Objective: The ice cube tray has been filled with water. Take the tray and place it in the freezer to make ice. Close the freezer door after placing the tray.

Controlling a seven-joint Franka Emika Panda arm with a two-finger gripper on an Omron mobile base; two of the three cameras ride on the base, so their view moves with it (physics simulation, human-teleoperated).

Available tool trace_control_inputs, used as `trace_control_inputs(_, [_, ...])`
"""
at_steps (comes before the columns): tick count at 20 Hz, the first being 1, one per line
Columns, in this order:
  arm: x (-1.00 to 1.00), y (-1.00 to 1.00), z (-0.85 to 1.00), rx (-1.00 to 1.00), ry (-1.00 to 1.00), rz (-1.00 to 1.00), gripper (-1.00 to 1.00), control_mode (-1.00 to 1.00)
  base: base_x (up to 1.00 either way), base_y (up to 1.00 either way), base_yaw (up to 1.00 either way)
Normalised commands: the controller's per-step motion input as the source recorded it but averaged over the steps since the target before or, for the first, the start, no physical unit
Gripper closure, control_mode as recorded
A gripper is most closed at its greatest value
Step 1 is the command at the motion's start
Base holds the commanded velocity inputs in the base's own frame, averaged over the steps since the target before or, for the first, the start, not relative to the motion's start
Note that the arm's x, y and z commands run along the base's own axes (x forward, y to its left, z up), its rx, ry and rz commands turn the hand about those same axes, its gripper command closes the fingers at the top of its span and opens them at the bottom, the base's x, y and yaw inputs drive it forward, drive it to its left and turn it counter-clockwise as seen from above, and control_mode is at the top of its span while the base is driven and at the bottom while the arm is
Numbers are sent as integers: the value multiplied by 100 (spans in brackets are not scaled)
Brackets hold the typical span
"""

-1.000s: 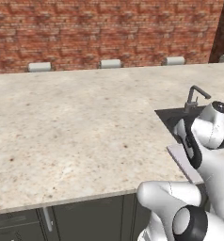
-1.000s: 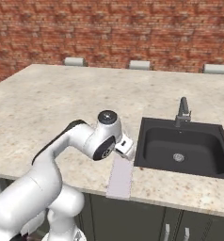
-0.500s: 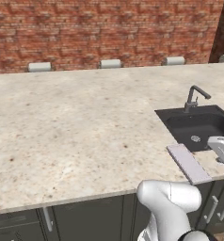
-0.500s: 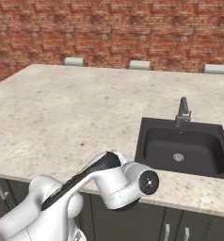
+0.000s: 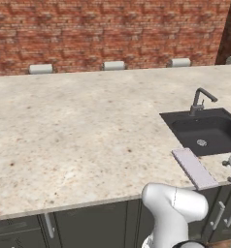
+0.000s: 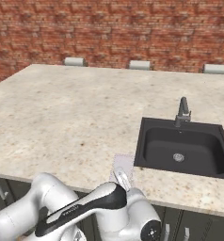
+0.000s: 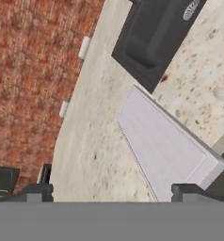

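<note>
- On the speckled stone counter (image 5: 78,126), the tray (image 5: 194,167) lies flat at the front edge, just beside the black sink (image 5: 209,133).
- Seen from the hand view, the gripper (image 7: 111,194) looks over the tray (image 7: 165,150) with its two dark tips set wide apart, nothing between them.
- Judged step: the reach for the tray, not yet grasped.
- Next move likely calls for lowering squarely over the thin slab and pinching its narrow edges.
- Tray: matte lilac top, thin, rectangular; filled with water, it could spill if tilted.
- Brick wall (image 6: 114,28) behind.
</note>
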Motion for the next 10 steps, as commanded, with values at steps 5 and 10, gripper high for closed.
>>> trace_control_inputs(5, [-4, -25, -16, 22, 3, -1, -100, -100, 0, 0, 0])
trace_control_inputs(10, [0, -3, -26, 12, 19, 0, -100, -100, 0, 0, 0])
